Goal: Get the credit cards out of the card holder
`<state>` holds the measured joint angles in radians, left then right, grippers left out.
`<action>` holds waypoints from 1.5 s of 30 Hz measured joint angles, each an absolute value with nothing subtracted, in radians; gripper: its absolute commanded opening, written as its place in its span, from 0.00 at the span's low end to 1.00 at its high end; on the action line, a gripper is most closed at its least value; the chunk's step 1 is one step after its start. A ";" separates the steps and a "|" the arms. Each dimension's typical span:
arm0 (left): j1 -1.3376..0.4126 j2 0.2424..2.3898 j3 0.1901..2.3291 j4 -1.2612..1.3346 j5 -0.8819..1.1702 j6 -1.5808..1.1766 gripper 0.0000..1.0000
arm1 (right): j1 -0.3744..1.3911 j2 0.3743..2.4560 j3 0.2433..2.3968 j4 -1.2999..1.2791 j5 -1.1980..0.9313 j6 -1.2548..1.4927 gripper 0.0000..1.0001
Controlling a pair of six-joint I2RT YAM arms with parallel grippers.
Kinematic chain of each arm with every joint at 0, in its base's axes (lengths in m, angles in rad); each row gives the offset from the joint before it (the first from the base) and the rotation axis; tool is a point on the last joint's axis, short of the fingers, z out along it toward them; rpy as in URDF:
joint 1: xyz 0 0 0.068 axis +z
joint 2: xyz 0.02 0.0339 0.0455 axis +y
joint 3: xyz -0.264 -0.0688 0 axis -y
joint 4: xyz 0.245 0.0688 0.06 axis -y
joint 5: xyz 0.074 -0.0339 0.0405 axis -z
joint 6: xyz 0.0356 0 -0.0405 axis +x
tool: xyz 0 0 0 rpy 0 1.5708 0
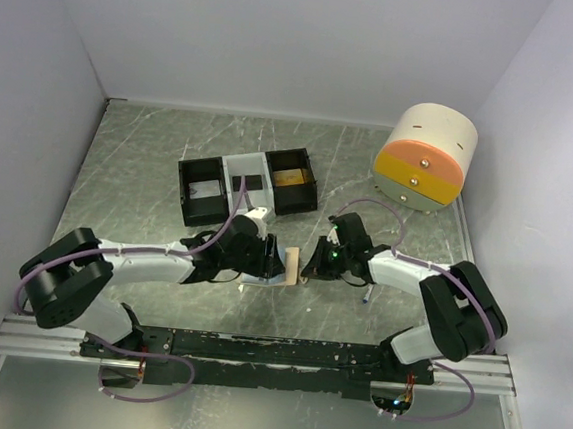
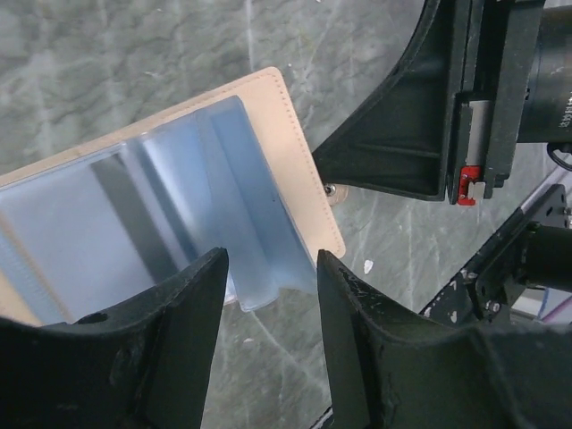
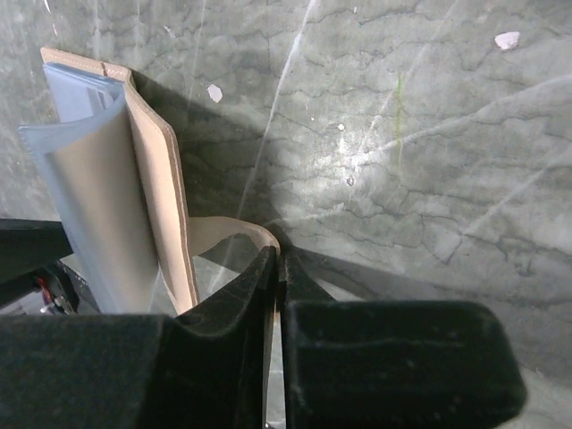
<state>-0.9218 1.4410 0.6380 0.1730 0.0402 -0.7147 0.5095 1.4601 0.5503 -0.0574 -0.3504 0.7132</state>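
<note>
The card holder (image 1: 290,267) lies open at mid-table. One tan flap is clamped by the right gripper (image 3: 279,261), and the left gripper (image 2: 271,268) is spread about the blue sleeve (no card can be made out). Next, a card edge must be found and pinched. The tray (image 1: 181,187) and drawer box (image 1: 427,152) lie well apart — nothing is obstructed.

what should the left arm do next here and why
Probably close the left gripper on the edge of the pale blue sleeve lying between its open fingers; the right gripper pinches the tan flap of the card holder, bracing it for a pull.
</note>
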 measured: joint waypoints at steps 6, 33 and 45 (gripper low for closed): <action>-0.920 1.516 0.634 0.248 0.102 -0.734 0.57 | 0.510 1.425 0.542 -0.079 -0.315 0.703 0.15; -0.920 1.554 0.611 0.329 0.196 -0.748 0.60 | 0.546 1.471 0.636 0.064 -0.537 0.752 0.15; -0.920 1.477 0.605 0.294 0.176 -0.725 0.66 | 0.558 1.579 0.637 0.017 -0.418 0.743 0.15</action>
<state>-0.9199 1.4765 0.6052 0.2943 0.1764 -0.7254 0.5583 1.5787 0.6369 0.0174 -0.4175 0.7433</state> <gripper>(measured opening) 0.667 0.145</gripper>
